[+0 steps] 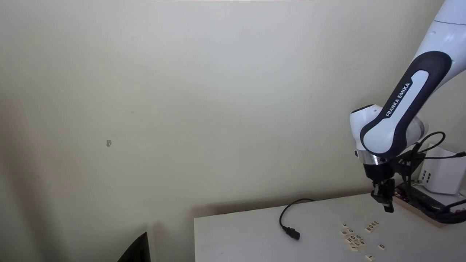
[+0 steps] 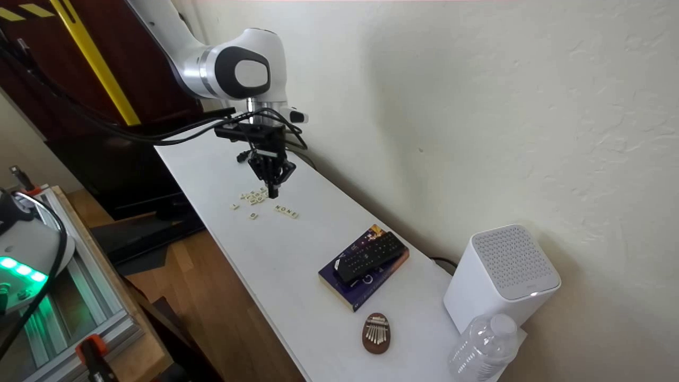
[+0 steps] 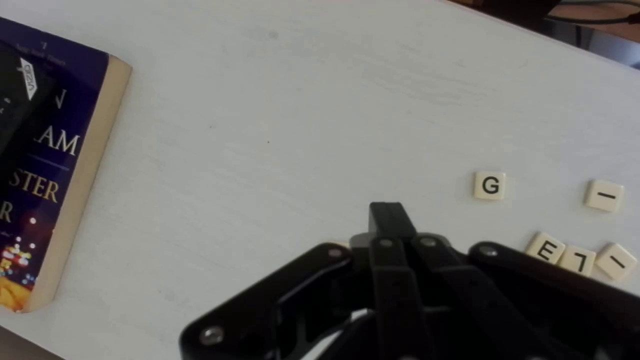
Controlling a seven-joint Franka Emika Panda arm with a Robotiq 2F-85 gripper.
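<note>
Fully pressed together, the hand (image 2: 273, 193) hangs left of centre in an exterior view, tiles (image 2: 288, 211) spelling "NONE" lower right.

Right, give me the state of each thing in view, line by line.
Gripper: shut, empty, hovering
NONE tiles: face up, in a row
Clustered tiles: bunched, at odd angles
G tile: face up, apart
I tile: face up, apart
Book: shut, lying flat
Remote: face up, on the book
Thumb piano: lying flat, face up
Bottle: upright
White device: upright, light on
Cable plug: lying unplugged
Green lights: lit
</note>
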